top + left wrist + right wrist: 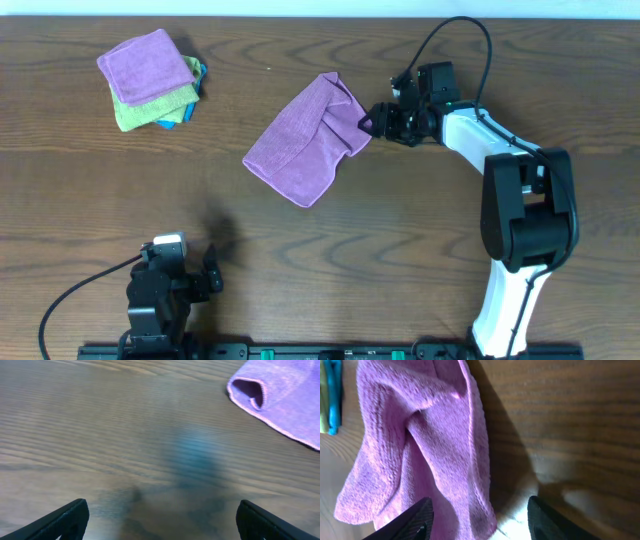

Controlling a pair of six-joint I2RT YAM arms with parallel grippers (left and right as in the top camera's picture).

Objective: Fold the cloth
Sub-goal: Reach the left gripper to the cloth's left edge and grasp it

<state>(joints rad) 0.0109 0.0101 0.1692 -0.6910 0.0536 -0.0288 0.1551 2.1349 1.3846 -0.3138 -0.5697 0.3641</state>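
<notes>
We hold our right gripper (pixel 480 502) open astride the cloth's (pixel 300 145) edge to grab it, while our left gripper (pixel 162 507) idles open.

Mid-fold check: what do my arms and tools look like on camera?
Right arm: white links, black joint housings, a thin black cable looping above the wrist. Left arm: mostly black, black cable trailing left. Right tool and left tool: black fingers.
</notes>
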